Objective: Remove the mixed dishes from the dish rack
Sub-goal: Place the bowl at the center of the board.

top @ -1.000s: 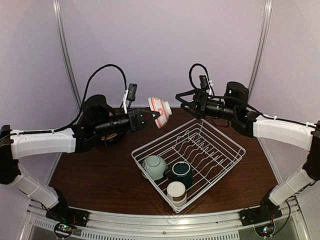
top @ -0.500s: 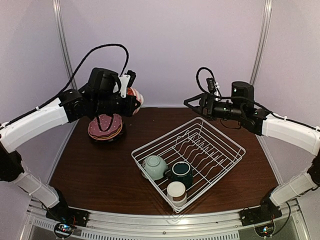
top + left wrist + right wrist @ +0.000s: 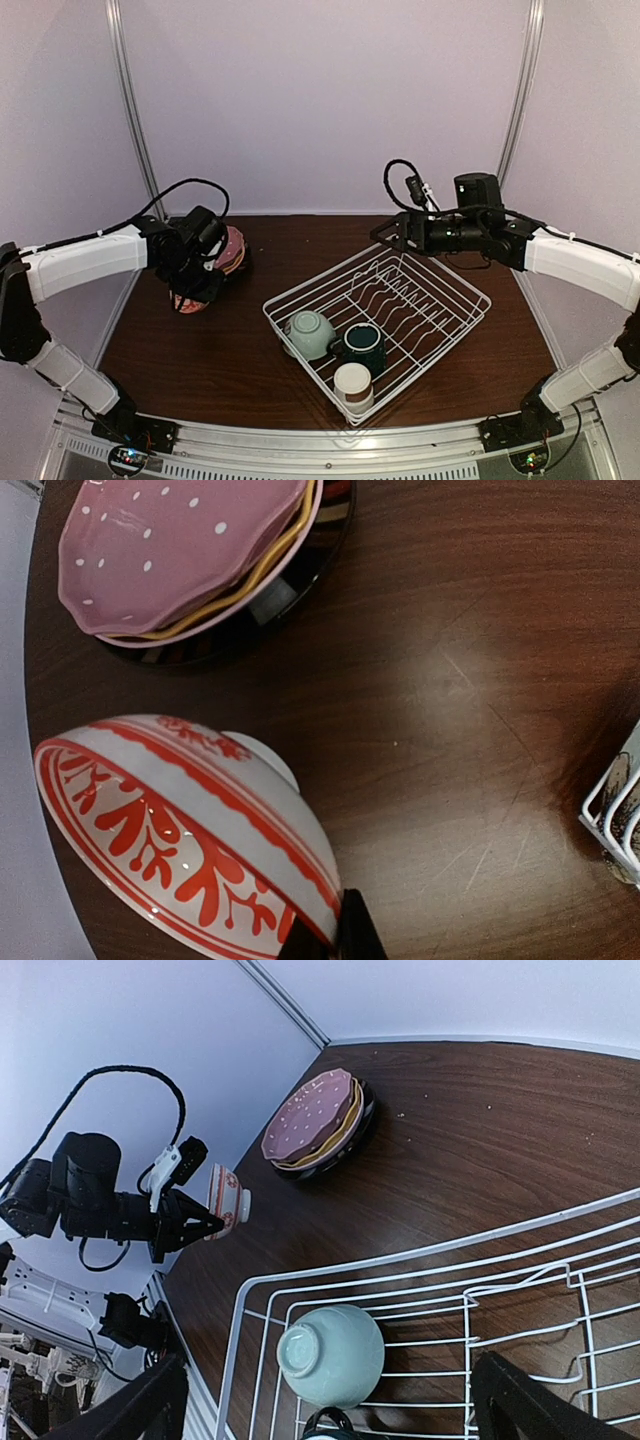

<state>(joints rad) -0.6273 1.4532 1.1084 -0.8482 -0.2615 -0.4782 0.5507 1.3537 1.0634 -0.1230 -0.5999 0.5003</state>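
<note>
My left gripper is shut on the rim of the red-and-white patterned bowl, holding it tilted low over the table just in front of the plates. In the left wrist view the bowl fills the lower left, pinched between my fingertips. The pink and yellow plates are stacked on a black dish. The white wire dish rack holds the pale green bowl, the dark green mug and the white-and-brown cup. My right gripper is open and empty above the rack's far corner.
The right wrist view shows the plates, the held bowl, the pale green bowl and the rack wires. The rack's corner is at the right edge of the left wrist view. Walls close the back and sides.
My left arm has swung left and down with the bowl, from high above the table to low in front of the plates. My right gripper has shifted slightly.
</note>
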